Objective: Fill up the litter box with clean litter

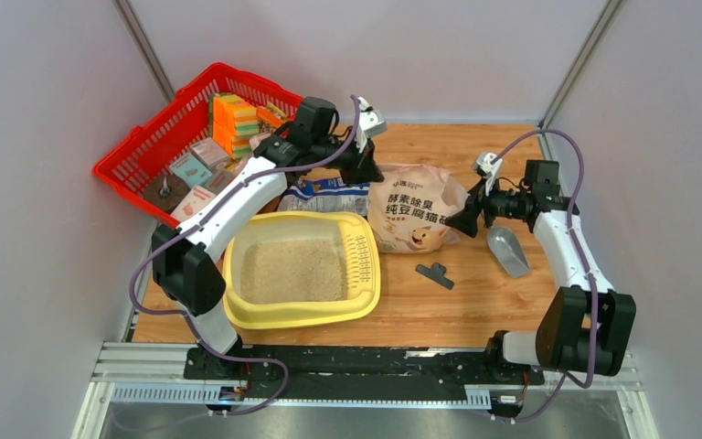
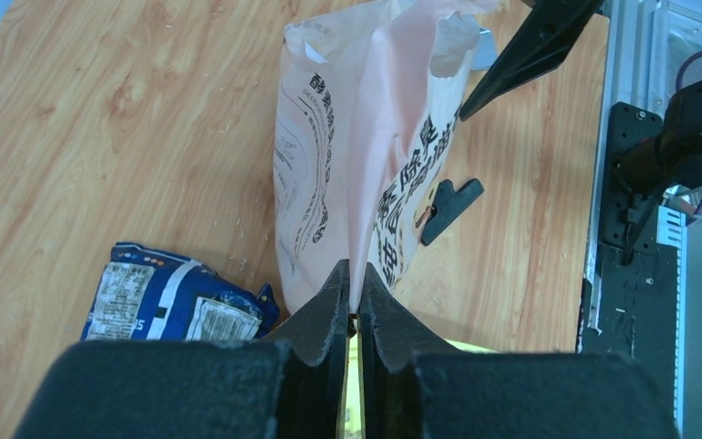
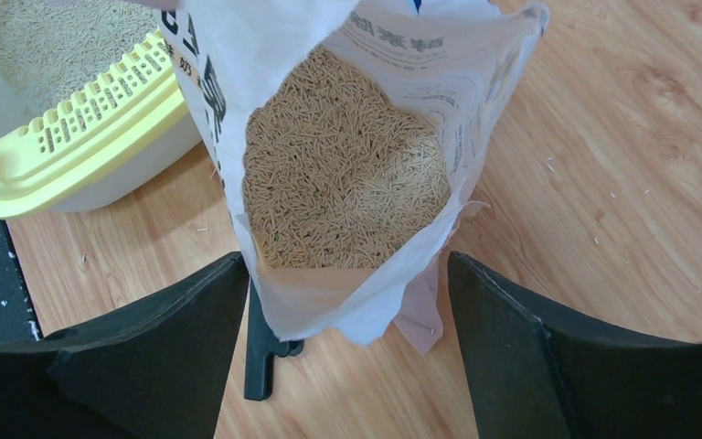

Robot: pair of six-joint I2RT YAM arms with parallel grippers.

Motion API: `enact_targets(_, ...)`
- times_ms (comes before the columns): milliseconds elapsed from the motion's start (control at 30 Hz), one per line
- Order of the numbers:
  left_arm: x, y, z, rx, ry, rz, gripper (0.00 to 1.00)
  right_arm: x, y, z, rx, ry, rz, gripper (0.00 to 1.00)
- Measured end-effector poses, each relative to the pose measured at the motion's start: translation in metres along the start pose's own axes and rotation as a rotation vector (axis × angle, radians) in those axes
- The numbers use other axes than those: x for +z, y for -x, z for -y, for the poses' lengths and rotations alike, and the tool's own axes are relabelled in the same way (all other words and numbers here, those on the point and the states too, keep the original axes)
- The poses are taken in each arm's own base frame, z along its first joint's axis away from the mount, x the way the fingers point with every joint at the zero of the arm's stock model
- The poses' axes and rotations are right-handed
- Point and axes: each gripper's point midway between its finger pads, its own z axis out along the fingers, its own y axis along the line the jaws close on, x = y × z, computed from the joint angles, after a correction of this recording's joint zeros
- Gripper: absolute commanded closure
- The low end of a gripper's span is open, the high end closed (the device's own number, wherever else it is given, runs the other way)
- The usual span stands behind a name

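Note:
The pale-yellow litter box (image 1: 366,297) sits front left on the table, its floor covered with beige clean litter (image 1: 292,270). Its slotted strip shows in the right wrist view (image 3: 101,105). The tan litter bag (image 1: 416,208) stands upright behind the box. My left gripper (image 1: 366,169) is shut on a fold at the bag's top left corner. My right gripper (image 1: 466,219) is open, its fingers on either side of the bag's open mouth (image 3: 347,306) without touching it. More litter (image 3: 347,174) fills the bag.
A blue-and-white printed bag (image 1: 324,195) lies behind the box. A red mesh basket (image 1: 146,151) of packets stands at the back left. A grey scoop (image 1: 509,251) lies at the right. A black clip (image 1: 435,274) lies in front of the tan bag.

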Motion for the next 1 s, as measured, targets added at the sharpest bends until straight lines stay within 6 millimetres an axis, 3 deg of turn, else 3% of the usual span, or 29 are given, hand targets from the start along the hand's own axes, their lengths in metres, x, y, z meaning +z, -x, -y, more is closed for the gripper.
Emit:
enact_targets(200,-0.001,-0.001,0.001,0.000,0.000,0.000,0.89,0.011,-0.008,0.003,0.044,0.045,-0.006,0.21)
enact_targets(467,-0.001,-0.001,0.001,-0.001,0.001,-0.002,0.85,0.023,0.000,-0.008,0.033,0.108,0.011,0.30)
enact_targets(533,-0.001,-0.002,0.001,-0.001,0.003,-0.004,0.81,0.025,0.001,-0.008,0.037,0.111,0.015,0.34)
enact_targets(667,-0.006,-0.001,-0.003,-0.004,0.015,-0.007,0.61,0.028,0.003,-0.004,0.054,0.107,0.026,0.42)
enact_targets(800,-0.026,0.021,-0.023,0.016,0.087,0.033,0.53,0.035,0.007,-0.001,0.067,0.108,0.040,0.48)
enact_targets(1000,-0.063,0.069,-0.070,0.096,0.261,0.134,0.53,0.041,0.014,-0.001,0.077,0.110,0.054,0.58)
